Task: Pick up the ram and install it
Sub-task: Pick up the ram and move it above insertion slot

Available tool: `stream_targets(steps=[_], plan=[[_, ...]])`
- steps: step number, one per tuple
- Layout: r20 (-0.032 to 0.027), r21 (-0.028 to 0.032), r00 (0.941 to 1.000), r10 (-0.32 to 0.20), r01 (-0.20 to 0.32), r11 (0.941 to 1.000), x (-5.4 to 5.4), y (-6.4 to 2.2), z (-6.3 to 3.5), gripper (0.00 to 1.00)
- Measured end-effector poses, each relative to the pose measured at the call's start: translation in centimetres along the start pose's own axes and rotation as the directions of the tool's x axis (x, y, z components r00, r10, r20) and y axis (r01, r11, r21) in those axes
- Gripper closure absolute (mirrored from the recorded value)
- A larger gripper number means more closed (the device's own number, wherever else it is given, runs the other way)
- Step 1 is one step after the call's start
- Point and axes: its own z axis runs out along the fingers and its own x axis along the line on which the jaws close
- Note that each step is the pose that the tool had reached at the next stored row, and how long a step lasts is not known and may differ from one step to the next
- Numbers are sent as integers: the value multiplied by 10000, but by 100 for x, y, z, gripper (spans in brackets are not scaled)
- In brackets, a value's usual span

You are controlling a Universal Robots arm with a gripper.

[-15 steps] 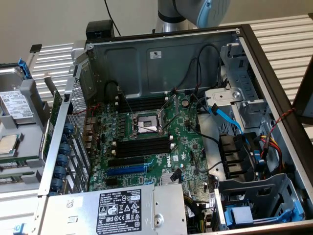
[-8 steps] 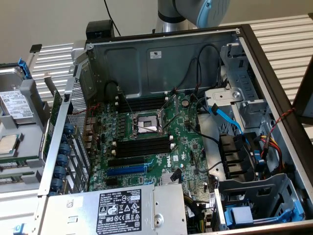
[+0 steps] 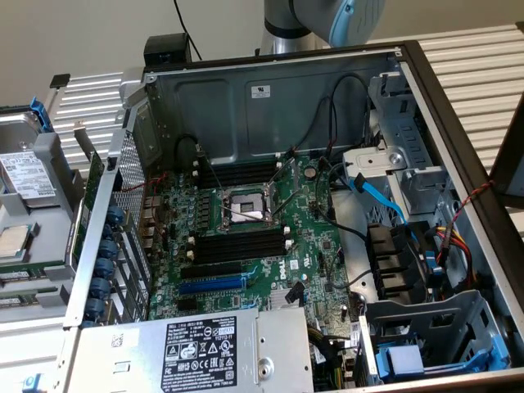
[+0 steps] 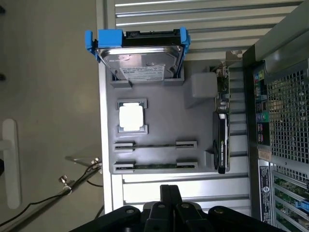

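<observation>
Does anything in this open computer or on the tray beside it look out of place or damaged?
Nothing looks damaged or spilled. The motherboard's processor socket stands open, and the black memory slots are empty; the processor and the ram sit on the grey tray.

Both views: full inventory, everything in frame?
ram: apparently two, green, edge-on in tray holders
hard drive: one, silver in blue caddy, tray end
CPU: one, silver, tray pocket
tray: one, grey, beside the case
case: one, grey, open
motherboard: one, green, inside case
memory slots: several, black, flanking the socket
blue slot: one, blue, toward power supply
power supply: one, grey, case edge
gripper: one, black, shut, nearest the ram
arm: one, grey-blue, behind case
</observation>
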Motion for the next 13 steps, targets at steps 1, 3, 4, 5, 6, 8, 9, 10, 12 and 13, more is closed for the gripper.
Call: stream_targets(steps=[1, 3, 4, 5, 6, 8, 9, 10, 12, 13], plan=[[-1, 1, 10000, 0, 0, 10000, 0, 0, 0, 89], [1, 2, 10000, -20, 20, 10000, 11, 0, 1, 89], [-2, 5, 9999, -128, 128, 9999, 11, -1, 2, 89], [-10, 7, 9996, -297, 297, 9996, 12, -1, 4, 89], [-21, 10, 9988, -483, 483, 9988, 12, -1, 6, 89], [-40, 15, 9964, -851, 851, 9964, 12, -1, 11, 89], [-49, 17, 9947, -1030, 1031, 9947, 13, -1, 13, 89], [-57, 18, 9927, -1208, 1208, 9927, 13, -1, 16, 89], [-74, 20, 9877, -1565, 1565, 9877, 12, -2, 20, 89], [-83, 22, 9846, -1747, 1747, 9846, 13, -2, 21, 89]])
